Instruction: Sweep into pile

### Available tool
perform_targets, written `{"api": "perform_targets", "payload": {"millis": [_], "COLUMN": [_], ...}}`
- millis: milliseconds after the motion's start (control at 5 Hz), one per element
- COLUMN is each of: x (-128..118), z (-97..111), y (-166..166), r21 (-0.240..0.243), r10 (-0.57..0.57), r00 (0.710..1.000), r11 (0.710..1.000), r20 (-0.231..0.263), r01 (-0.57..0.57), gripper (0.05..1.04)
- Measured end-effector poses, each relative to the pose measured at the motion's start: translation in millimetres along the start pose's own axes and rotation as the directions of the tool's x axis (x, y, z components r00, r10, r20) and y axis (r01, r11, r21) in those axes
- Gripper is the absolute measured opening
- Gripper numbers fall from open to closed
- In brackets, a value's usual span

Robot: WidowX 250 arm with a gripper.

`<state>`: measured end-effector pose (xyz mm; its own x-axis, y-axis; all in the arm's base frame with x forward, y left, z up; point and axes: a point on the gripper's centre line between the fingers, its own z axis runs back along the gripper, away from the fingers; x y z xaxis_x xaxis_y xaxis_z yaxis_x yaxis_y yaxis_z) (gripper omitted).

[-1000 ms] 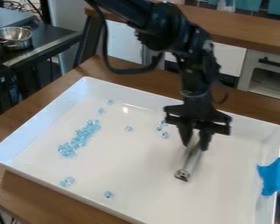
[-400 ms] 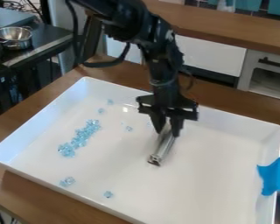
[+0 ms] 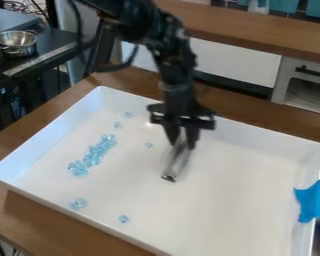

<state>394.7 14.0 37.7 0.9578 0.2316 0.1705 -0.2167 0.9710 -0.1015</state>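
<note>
My gripper (image 3: pixel 180 144) has a metal bar (image 3: pixel 177 163) pinched between its fingers, right of the tray (image 3: pixel 243 200)'s middle clump (image 3: pixel 92 155) of blue beads. I judge the job partly done: the clump makes a loose streak in the tray's left half, but strays want bringing in. I count one bar, one clump, its beads too packed to number, and five stray spots: two toward the far edge, one between clump and bar, two toward the near edge.
</note>
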Motion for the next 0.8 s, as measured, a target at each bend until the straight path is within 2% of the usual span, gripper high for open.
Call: {"api": "perform_targets", "payload": {"millis": [400, 800], "x": [-1, -3], "z": [3, 7], "y": [46, 94], "r21": [-0.002, 0.024], "r10": [0.050, 0.115], "r00": [0.999, 0.993], "r11": [0.999, 0.993], "r20": [-0.003, 0.043], "r01": [-0.050, -0.116], "gripper": [0.362, 0.362]}}
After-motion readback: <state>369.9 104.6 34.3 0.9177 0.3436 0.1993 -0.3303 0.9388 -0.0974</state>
